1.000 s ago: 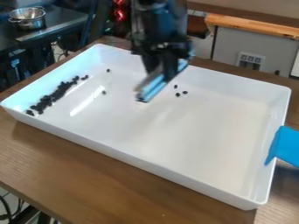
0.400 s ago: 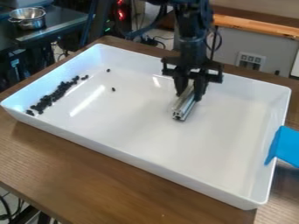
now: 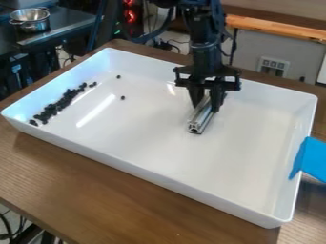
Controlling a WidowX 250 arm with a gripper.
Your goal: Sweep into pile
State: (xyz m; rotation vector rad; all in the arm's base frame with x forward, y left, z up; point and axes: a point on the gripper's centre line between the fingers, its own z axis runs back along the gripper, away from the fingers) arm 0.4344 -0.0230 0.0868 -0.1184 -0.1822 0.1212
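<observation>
Jaws gripping metal bar (image 3: 200, 121), white tray (image 3: 146, 138) below; dark pieces (image 3: 62, 102) apart

From where you look, the tray (image 3: 146, 174) sits on the table (image 3: 96, 190). Your main row of small pieces (image 3: 60, 105) lies inside it along the left wall, with two stray pieces (image 3: 123, 97) to the right of its far end, one behind the other. Farther right, you have the metal bar (image 3: 201, 116) within the tray's walls. Behind the table to the left, a pot (image 3: 30, 20) stands on a counter (image 3: 57, 31).
</observation>
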